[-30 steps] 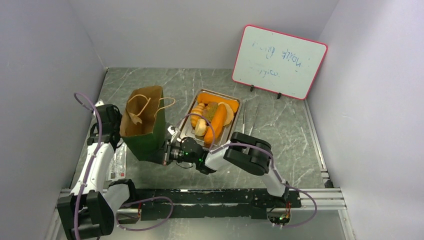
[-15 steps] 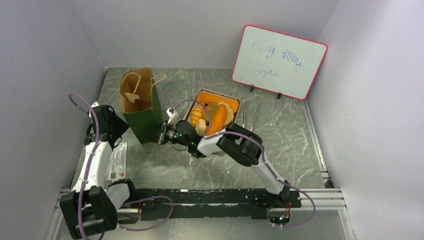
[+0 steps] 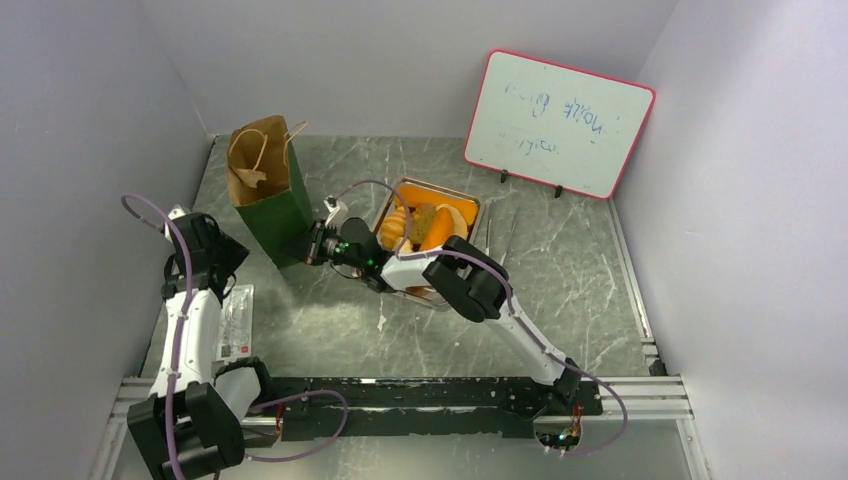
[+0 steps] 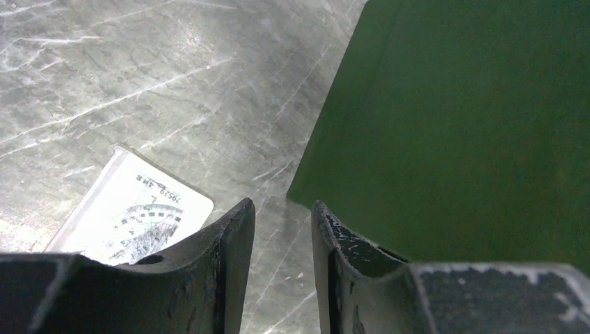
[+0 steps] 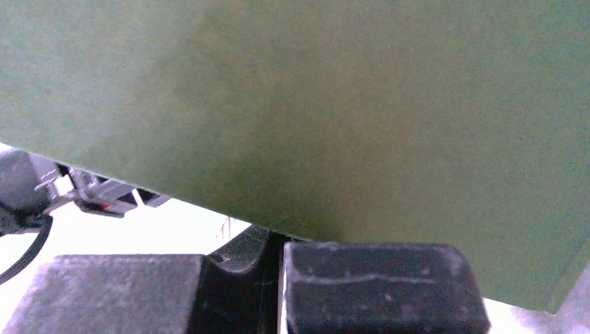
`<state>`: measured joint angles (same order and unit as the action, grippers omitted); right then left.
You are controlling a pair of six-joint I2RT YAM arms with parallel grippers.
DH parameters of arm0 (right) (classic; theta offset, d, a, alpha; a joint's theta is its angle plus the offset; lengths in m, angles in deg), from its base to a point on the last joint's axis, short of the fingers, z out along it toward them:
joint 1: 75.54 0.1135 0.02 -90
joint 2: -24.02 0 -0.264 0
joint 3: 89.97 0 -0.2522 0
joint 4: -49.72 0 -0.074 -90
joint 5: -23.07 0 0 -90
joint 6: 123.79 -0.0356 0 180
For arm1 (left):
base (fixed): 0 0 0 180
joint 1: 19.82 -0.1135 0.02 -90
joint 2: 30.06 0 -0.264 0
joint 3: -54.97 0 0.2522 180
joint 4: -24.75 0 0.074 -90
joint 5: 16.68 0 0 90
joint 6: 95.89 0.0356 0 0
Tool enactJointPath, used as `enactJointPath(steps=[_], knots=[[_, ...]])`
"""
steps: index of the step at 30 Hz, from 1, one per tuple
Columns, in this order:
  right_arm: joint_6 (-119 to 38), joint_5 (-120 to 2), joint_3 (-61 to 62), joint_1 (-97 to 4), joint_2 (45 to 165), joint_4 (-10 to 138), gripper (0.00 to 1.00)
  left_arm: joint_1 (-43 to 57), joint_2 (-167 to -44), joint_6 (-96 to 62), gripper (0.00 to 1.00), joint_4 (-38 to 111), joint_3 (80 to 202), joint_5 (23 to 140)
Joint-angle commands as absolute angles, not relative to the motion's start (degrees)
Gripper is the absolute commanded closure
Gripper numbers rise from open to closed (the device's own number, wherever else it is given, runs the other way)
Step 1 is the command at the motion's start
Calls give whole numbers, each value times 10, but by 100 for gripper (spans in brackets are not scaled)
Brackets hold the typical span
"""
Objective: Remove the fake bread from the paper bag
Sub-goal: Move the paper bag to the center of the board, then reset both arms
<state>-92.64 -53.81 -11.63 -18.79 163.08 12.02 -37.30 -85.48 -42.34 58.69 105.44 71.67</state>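
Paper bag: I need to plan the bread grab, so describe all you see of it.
The paper bag stands upright, far left on the table, dark green outside, brown inside, mouth open, twisted brown handles drooping at the rim. The shut right hand touches its lower side; whether it pinches paper is unclear.

The left arm [image 3: 188, 335] is raised along the left side, and the left gripper [image 4: 282, 209] is held with its fingers slightly apart. The right arm [image 3: 505, 312] is stretched far and leftward, with the right gripper [image 3: 305, 245] closed tight.
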Motion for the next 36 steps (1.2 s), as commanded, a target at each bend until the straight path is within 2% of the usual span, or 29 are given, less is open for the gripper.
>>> enactJointPath(steps=[1, 12, 15, 25, 29, 36], knots=[[-910, -525, -176, -200, 1665, 164, 100, -383, -835, -427, 69, 574, 1043, 721], [-902, -482, -366, -232, 1758, 293, 100, -385, -820, -422, 69, 586, 1046, 709], [-899, -481, -382, -234, 1764, 308, 100, -386, -814, -422, 69, 590, 1045, 708], [-846, -504, -179, -206, 1603, 310, 97, -387, -772, -434, 69, 607, 1042, 716], [-794, -531, -103, -185, 1516, 365, 90, -388, -744, -449, 70, 595, 1032, 731], [-681, -702, 21, -176, 1311, 486, 80, -378, -728, -410, 69, 590, 1049, 730]])
